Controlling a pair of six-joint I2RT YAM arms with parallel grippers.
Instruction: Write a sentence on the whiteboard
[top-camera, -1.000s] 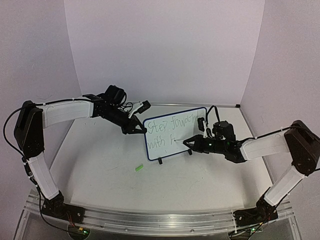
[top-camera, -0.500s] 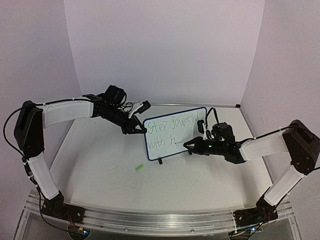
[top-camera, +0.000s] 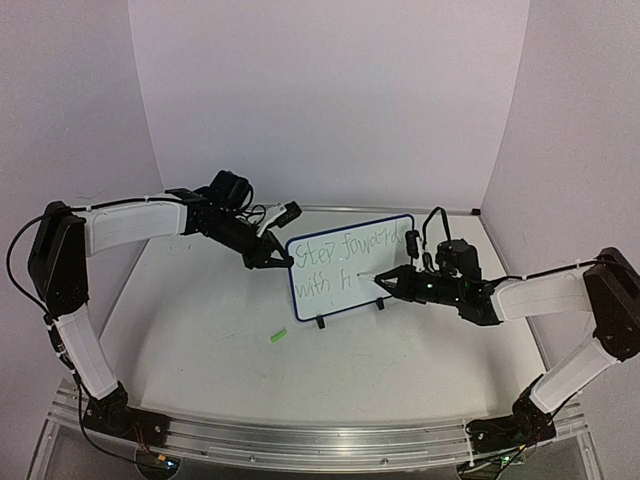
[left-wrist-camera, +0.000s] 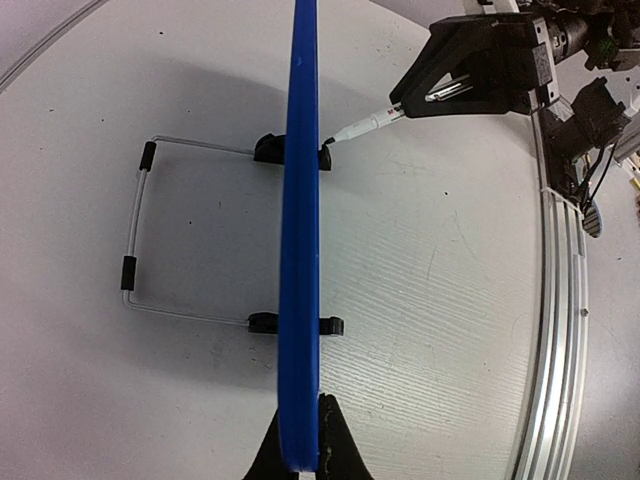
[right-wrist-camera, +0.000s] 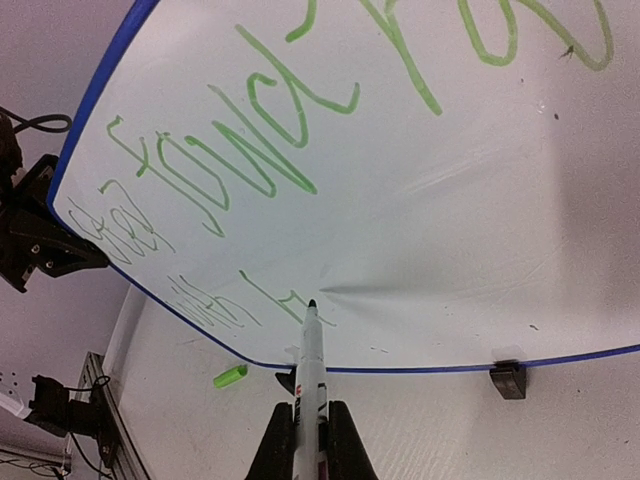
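Whiteboard (top-camera: 348, 265) with a dark blue frame (left-wrist-camera: 298, 230) stands upright near the middle of the table (top-camera: 190, 320), on 2 black clip feet (left-wrist-camera: 268, 148) with a wire stand (left-wrist-camera: 135, 240) stretched out behind it. Its face is turned toward the arm bases.

The left gripper (top-camera: 277, 260) is closed tight on the whiteboard's left edge, with a finger on each side of the frame in the left wrist view. The right gripper (top-camera: 388, 283) is clamped on a white marker (right-wrist-camera: 310, 355) that points at the board face.

The sentence (right-wrist-camera: 250, 165) is in thin green handwriting on 2 lines. The upper line reads about "Step forward"; the lower line shows "with" and then an unfinished letter like an "H". The marker's dark tip sits at the board surface, just right of that last letter and a little below the middle of the board's height.

A small green cap (top-camera: 278, 338) lies on the table in front of the board's lower left corner, apart from both arms.
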